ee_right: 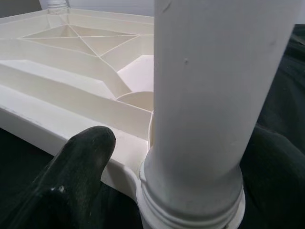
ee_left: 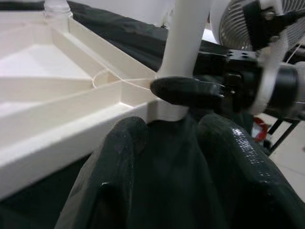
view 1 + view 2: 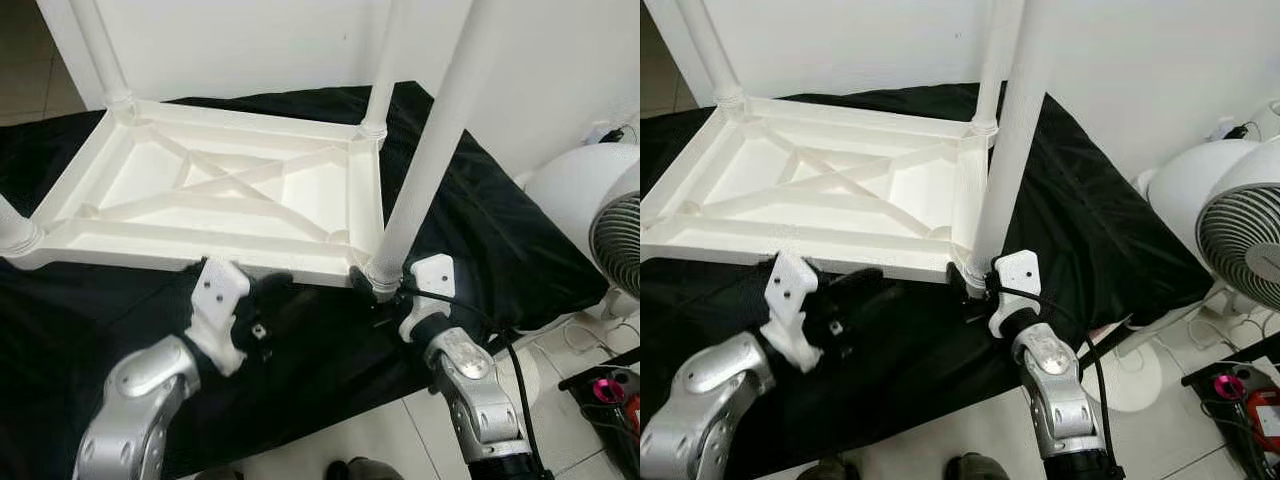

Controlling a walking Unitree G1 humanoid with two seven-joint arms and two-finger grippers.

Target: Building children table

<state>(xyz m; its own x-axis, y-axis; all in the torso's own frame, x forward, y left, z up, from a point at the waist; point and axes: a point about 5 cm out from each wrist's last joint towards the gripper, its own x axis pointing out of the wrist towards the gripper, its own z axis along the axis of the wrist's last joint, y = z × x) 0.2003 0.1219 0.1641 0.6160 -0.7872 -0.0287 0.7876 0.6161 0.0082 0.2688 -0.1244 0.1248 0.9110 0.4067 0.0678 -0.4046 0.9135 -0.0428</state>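
Note:
A white plastic table top (image 3: 180, 243) lies upside down on a black cloth (image 3: 480, 220), with ribs crossing its underside. White legs stand up from its corners. My right gripper (image 3: 381, 283) is at the base of the near right leg (image 3: 430, 150), open around it with a finger on each side; the right wrist view has one finger (image 1: 81, 162) beside the leg (image 1: 205, 95). My left gripper (image 3: 272, 292) is open just in front of the table's near edge, its fingers (image 2: 119, 162) apart over the cloth and pointing toward that same corner.
A white fan (image 3: 620, 235) stands on the tiled floor at the right, with cables and a pink object (image 3: 608, 390) near it. A white wall (image 3: 250, 40) runs behind the table. The far right leg (image 3: 385, 60) and far left leg (image 3: 100, 50) rise upward.

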